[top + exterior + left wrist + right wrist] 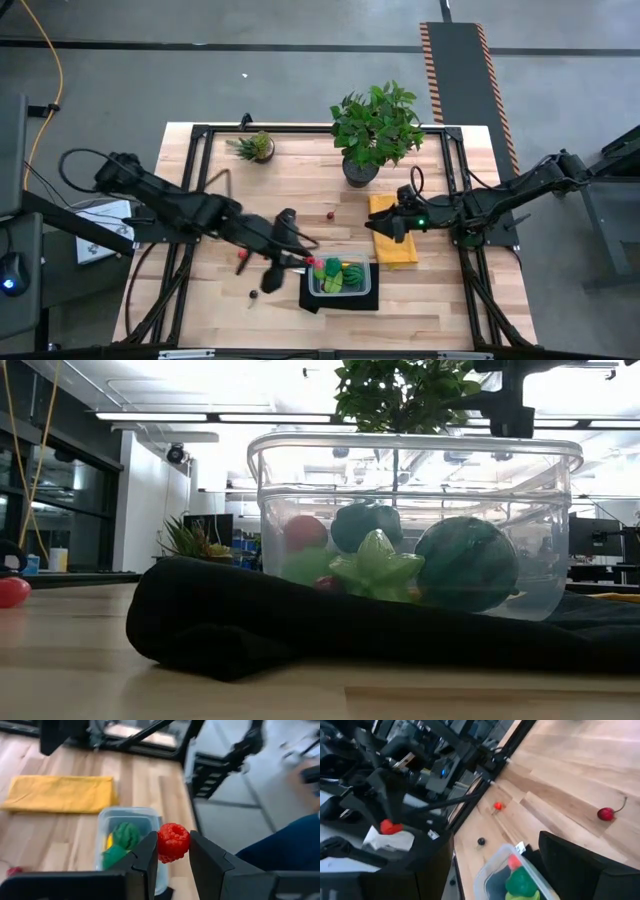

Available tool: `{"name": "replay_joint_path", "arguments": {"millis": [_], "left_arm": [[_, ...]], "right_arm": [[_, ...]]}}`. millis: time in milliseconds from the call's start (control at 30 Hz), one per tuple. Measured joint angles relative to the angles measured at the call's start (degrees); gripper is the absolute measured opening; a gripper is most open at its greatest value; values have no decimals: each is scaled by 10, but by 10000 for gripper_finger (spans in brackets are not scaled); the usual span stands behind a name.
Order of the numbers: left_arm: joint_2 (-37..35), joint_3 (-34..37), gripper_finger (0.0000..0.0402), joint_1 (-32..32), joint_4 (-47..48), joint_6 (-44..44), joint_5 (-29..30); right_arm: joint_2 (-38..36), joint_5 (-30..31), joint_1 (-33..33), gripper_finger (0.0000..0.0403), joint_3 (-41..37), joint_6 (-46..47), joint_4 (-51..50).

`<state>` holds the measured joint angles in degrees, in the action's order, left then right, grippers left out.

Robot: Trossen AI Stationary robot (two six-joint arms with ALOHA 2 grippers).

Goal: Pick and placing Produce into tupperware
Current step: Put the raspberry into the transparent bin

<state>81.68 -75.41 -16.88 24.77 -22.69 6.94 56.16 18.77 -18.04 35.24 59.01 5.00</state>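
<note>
Left pincer (171, 854) pinches a raspberry (173, 842) just beside the tub's (366, 286) left rim, toward the desk's left edge; right pincer (392, 226), spread, waits by the cloth (398, 250).

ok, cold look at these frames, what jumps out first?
The left gripper, shut on a red raspberry, beside the tupperware's left edge. That clear tub sits on a black mat near the table's front edge, already holding green and red produce. Behind it, a big potted plant stands at the back, with the right gripper open over a yellow cloth.
</note>
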Motion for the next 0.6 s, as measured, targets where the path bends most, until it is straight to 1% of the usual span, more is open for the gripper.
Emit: {"name": "replay_joint_path", "arguments": {"millis": [133, 233, 433, 600], "left_arm": [[66, -58, 88, 0, 49, 1, 20], [104, -79, 88, 0, 64, -7, 26], [162, -85, 88, 0, 67, -27, 42], [206, -86, 88, 0, 67, -36, 47]], "right_arm": [[0, -34, -1, 282, 0, -16, -1], [0, -44, -11, 282, 0, -25, -8], [0, -44, -44, 282, 0, -24, -44], [0, -41, -66, 282, 0, -21, -52]]}}
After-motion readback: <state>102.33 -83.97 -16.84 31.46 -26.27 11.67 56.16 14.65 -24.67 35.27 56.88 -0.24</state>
